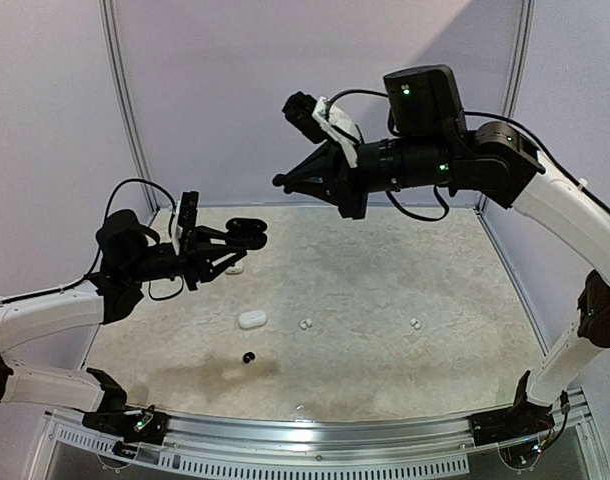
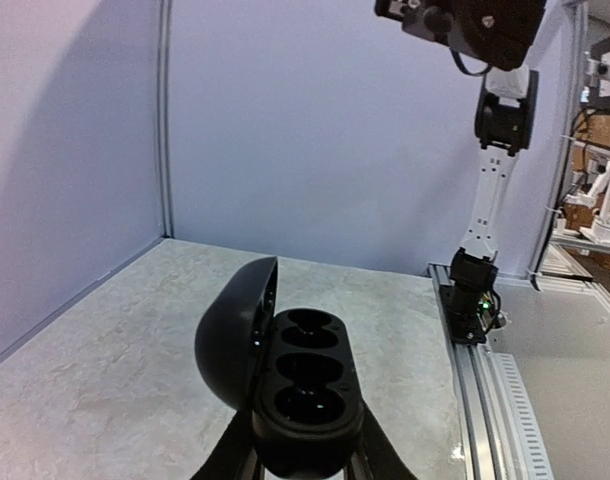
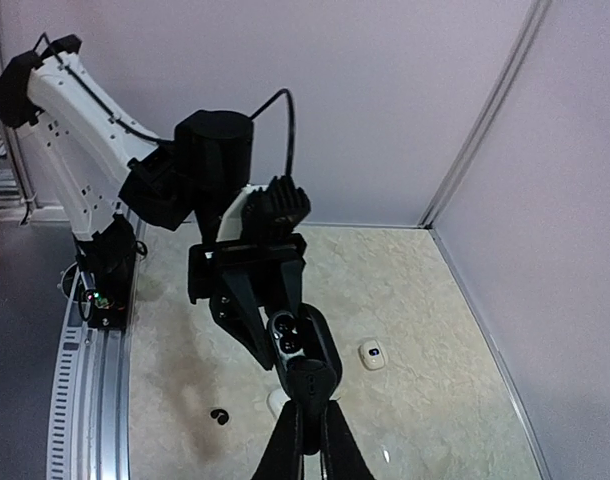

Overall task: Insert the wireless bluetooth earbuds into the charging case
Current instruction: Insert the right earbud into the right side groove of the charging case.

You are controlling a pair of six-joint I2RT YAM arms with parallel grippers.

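Observation:
My left gripper (image 1: 235,245) is shut on a black charging case (image 1: 247,233) and holds it above the table's left side. In the left wrist view the case (image 2: 305,385) has its lid open to the left and both wells look empty. My right gripper (image 1: 283,182) is raised above and to the right of the case. In the right wrist view its fingers (image 3: 312,408) are shut on a small black earbud (image 3: 312,375), just short of the open case (image 3: 297,335). Another black earbud (image 1: 249,357) and two white earbuds (image 1: 306,325) (image 1: 415,323) lie on the table.
A white oval case (image 1: 252,320) lies left of centre. Another white case (image 1: 235,267) lies below the left gripper and also shows in the right wrist view (image 3: 372,355). A small white piece (image 1: 300,408) lies near the front rail (image 1: 315,432). Walls enclose the back and sides.

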